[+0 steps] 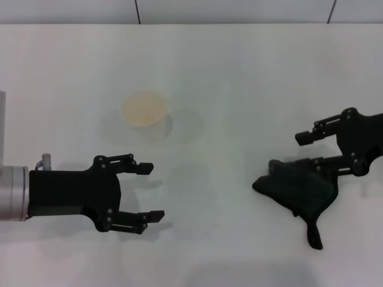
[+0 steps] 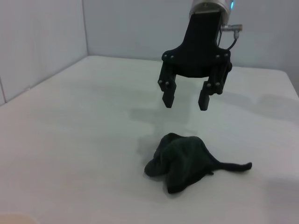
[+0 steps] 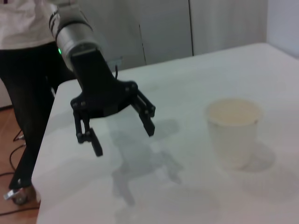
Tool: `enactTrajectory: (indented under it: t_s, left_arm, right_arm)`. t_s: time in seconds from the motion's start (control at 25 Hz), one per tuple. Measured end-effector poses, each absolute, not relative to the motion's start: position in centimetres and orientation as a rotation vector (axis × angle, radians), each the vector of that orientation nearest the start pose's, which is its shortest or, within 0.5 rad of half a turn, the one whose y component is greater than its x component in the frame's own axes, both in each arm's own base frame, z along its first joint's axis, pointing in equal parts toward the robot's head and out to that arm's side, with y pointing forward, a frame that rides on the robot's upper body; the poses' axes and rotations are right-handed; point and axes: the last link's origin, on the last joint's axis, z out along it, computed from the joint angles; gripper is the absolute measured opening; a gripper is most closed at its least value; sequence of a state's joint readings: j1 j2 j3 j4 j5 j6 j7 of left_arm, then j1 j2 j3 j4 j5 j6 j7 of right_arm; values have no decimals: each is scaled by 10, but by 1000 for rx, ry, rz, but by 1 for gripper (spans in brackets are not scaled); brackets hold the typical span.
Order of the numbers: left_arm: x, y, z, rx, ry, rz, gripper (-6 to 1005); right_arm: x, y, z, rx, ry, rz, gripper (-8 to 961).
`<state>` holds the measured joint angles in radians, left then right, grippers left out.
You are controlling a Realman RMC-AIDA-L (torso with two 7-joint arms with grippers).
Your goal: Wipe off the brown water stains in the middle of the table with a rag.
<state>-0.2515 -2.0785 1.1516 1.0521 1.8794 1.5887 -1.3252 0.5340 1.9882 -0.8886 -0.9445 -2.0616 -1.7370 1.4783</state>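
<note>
Hovering partly open above the rag (image 1: 302,190) at the table's (image 1: 239,72) right, my right gripper (image 1: 305,149) holds nothing; my left gripper (image 1: 151,191) gapes empty, near the cup (image 1: 143,110).

The rag (image 1: 299,190) is a dark charcoal cloth, bunched into a soft heap with folds (a narrow tail trails from one end), lying on the right side of the glossy white table (image 1: 239,89). No brown stain can be made out on the tabletop.
</note>
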Motion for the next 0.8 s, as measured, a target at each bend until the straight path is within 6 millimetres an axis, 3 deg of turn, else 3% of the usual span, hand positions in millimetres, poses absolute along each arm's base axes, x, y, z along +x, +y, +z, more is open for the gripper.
enactTrajectory:
  t_s: [0.28, 0.8]
  left_arm:
    - [-260, 273, -1, -2916, -215, -499, 880]
    - [-261, 274, -2, -2912, -226, -508, 880]
  right_arm:
    - [239, 332, 58, -2952, 269, 396, 500]
    - [237, 335, 59, -2951, 269, 396, 497]
